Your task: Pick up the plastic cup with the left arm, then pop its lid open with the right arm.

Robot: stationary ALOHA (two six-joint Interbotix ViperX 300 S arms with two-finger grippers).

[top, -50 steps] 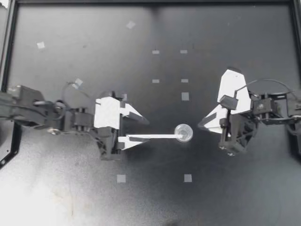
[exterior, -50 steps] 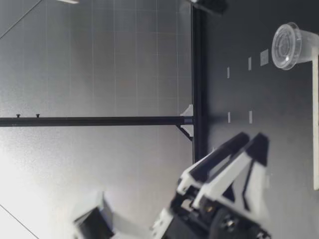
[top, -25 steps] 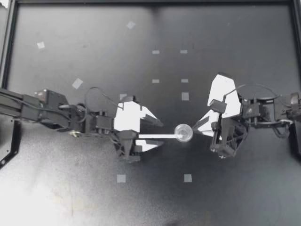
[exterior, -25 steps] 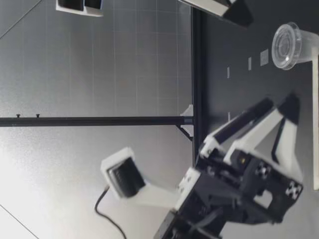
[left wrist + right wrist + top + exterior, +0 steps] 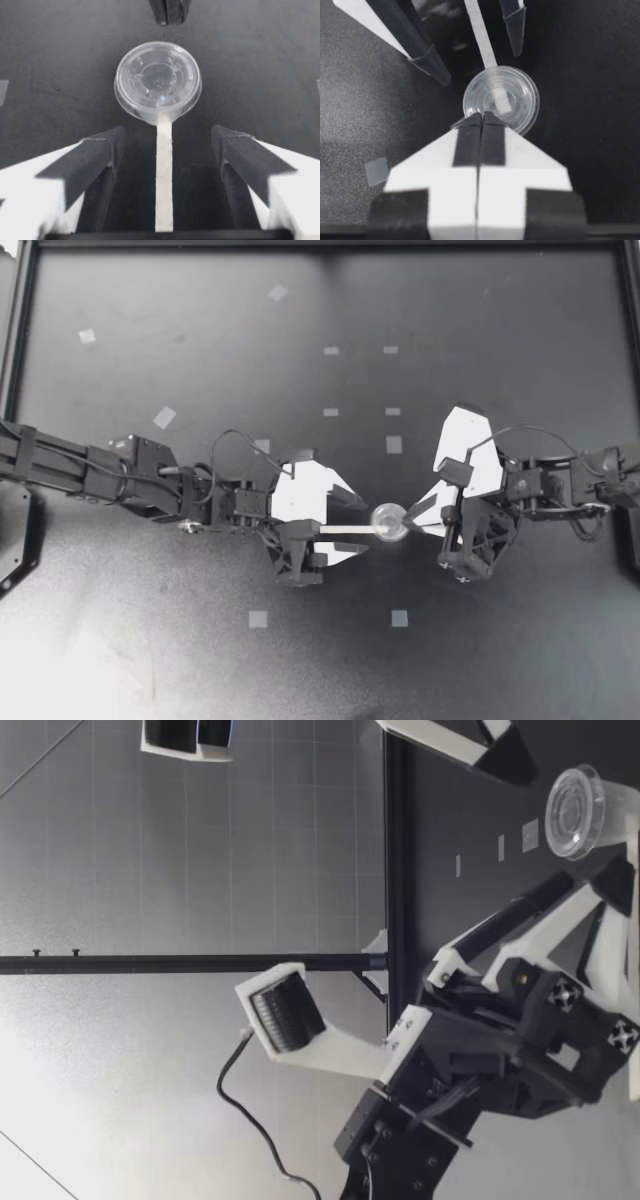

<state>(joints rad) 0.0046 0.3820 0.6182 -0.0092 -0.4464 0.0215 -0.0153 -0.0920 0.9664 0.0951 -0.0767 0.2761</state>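
Working over the black table [image 5: 500, 300], you have the left gripper [image 5: 363, 527] spread wide, with the white strip [image 5: 335, 530] lying untouched between its fingers. The right gripper [image 5: 413, 515] is clenched on nothing, its joined tips at the rim of the clear cup [image 5: 389, 523], which stands on the strip's far end. Treat this as the approach step: the next move calls for tipping the cup over between the open left fingers with the right tips.

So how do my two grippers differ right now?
Left gripper is open; right gripper is shut on nothing. Left gripper straddles the white strip, clear of it; right gripper's tips sit at the rim of the clear cup. Both face the cup from opposite sides.
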